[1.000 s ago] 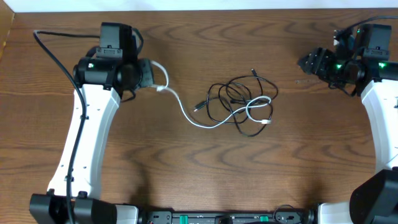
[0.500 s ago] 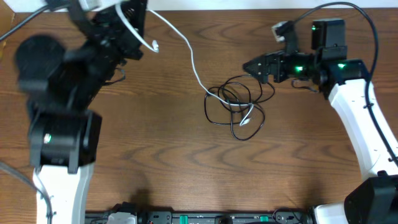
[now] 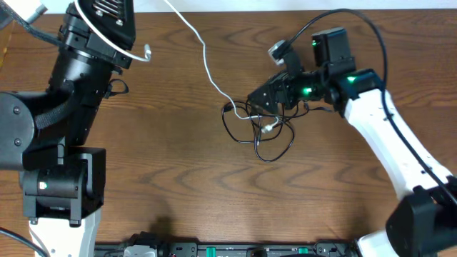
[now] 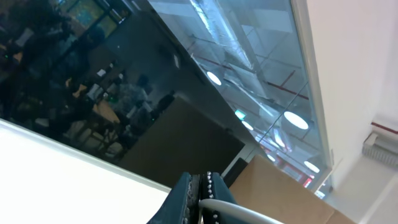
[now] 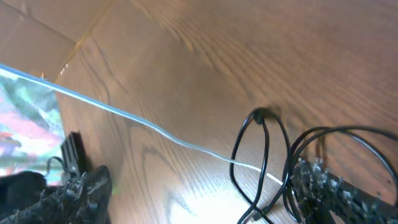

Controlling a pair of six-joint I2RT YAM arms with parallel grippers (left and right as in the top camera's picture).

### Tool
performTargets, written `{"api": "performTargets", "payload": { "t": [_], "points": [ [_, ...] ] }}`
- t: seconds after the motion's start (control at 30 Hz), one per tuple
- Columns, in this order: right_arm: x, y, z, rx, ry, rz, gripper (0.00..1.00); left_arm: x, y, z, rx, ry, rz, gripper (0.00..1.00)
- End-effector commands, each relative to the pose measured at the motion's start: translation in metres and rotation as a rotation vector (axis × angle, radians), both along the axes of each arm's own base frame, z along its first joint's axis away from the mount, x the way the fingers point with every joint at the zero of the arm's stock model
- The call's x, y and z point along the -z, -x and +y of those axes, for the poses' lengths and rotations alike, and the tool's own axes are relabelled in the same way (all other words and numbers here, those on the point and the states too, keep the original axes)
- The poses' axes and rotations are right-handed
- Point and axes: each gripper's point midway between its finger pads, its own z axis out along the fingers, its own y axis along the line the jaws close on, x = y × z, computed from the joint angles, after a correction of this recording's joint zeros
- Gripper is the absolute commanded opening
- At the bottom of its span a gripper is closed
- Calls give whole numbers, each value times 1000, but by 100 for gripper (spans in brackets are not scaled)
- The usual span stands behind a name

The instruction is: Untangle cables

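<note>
Brown wood-grain tabletop (image 3: 178, 178), bare apart from the work. Nearest the bases, at centre, the black cable (image 5: 259, 116) lies in loose overlapping loops flat on the wood. The right tool (image 3: 257, 100) stands at the far side of those loops with its fingers wide apart and nothing between them but the white cable and slack black strands; it grips nothing. The white cable (image 3: 206, 61) leaves the tangle and runs slack, up and to the left, off the far edge. The left tool (image 4: 200, 193), held high, is clamped on it. Judgement: the right arm is much nearer the knot, and the white line's long axis sets the direction of pull.
</note>
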Motion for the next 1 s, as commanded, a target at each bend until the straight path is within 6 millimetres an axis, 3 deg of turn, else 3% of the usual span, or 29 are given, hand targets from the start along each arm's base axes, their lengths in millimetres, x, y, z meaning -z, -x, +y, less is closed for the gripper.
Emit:
{"api": "performTargets", "payload": {
  "t": [0.0,0.13,0.33,0.57,0.67,0.7,0.77,0.97],
  "points": [
    [15,9,16,-95,30,-30,91,-24,18,4,-2,21,-60,8],
    [17,15,30,-174,-1,-65,92,-29,23,4,1,20,-72,7],
    [-26,38,69,-404,-245,-209,89,-21,17,3,1,17,-30,8],
    [-67,32,112,-391,-351,-344,83,-27,22,4,2,22,-51,7],
    [-80,24,127,-316,-369,-358,55,-31,26,4,3,22,-61,7],
    [-82,22,128,-292,-376,-341,29,-29,26,5,-1,21,-49,7],
    [-82,16,128,-235,-373,-297,1,-22,21,9,-18,18,-16,7],
    [-53,-13,106,-10,-247,-154,1,40,-13,54,-171,16,266,7]
  ]
}}
